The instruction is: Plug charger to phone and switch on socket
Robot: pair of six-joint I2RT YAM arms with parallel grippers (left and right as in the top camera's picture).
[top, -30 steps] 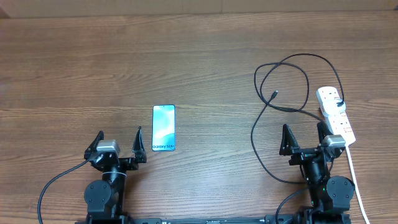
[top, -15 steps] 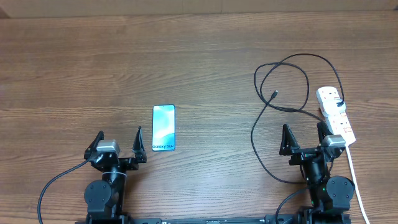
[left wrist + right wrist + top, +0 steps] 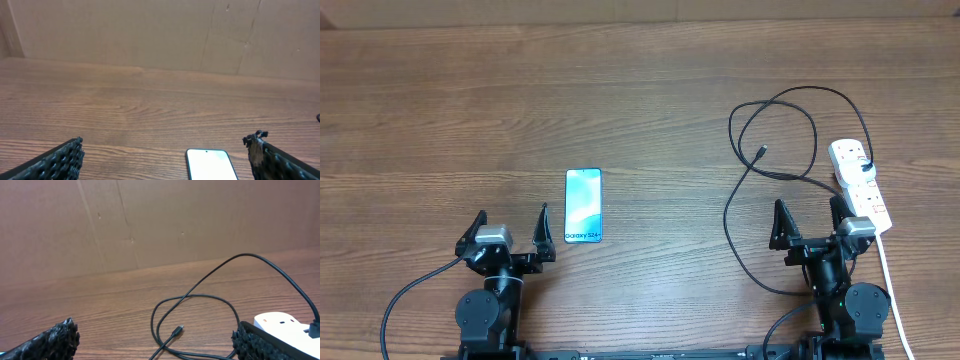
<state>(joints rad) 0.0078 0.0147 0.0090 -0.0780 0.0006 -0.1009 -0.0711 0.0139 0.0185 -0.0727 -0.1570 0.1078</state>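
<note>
Both arms are parked at the near edge of the tabletop (image 3: 640,90). The left fingers (image 3: 543,228) are spread fully apart and hold nothing. The right fingers (image 3: 778,228) are likewise spread fully apart and hold nothing. The phone (image 3: 583,205) lies flat, screen up and lit, left of the tabletop centre and toward the near edge, with its long axis running from near edge to far edge. It rests just beyond the inner member of the left fingers, without contact. The socket (image 3: 860,185) lies close to the right edge, angled slightly, and its white cord (image 3: 890,285) runs toward the near edge. The charger (image 3: 726,215) lies in loose loops between the tabletop centre and the socket. Its plug (image 3: 865,166) sits at the far end of the socket, and its connector (image 3: 763,152) lies free on the wood, well apart from the phone. Switch positions on the socket are too small to read.
</note>
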